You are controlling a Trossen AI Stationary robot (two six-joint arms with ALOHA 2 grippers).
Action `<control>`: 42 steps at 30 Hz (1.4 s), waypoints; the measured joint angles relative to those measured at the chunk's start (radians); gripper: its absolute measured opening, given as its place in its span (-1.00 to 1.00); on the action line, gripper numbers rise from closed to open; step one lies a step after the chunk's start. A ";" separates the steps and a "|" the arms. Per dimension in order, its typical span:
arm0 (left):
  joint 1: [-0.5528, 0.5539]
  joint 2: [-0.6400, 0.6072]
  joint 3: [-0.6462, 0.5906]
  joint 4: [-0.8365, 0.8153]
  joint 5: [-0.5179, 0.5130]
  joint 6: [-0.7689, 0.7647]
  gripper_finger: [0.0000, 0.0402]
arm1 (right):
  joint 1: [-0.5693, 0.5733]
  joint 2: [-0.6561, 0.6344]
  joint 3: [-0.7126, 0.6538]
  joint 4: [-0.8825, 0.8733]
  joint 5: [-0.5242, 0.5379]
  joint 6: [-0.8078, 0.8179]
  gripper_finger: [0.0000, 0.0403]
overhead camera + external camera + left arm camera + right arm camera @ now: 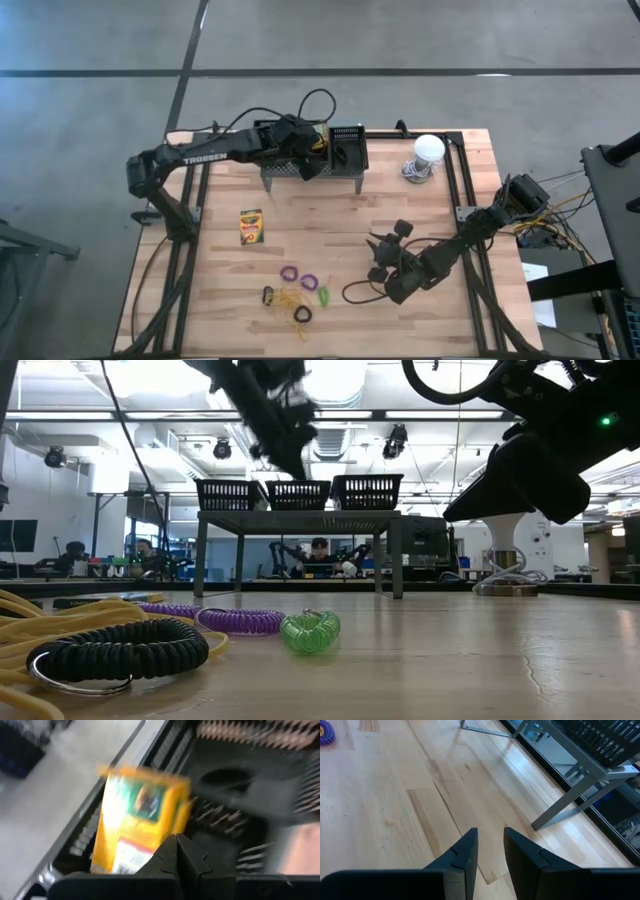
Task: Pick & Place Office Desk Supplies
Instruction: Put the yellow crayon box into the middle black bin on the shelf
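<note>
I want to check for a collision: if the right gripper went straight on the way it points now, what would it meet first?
Likely bare table: the right gripper, fingers slightly apart, points down at empty wood. Farther along that line stands the grey stand's leg, though depth is unclear.

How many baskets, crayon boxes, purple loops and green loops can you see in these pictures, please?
Baskets: 3
Crayon boxes: 2
Purple loops: 2
Green loops: 1
Total: 8
</note>
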 joint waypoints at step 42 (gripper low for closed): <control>-0.939 -0.319 -1.120 0.227 -0.481 -1.513 -0.98 | -0.210 0.217 0.051 0.783 -0.762 -0.408 -0.29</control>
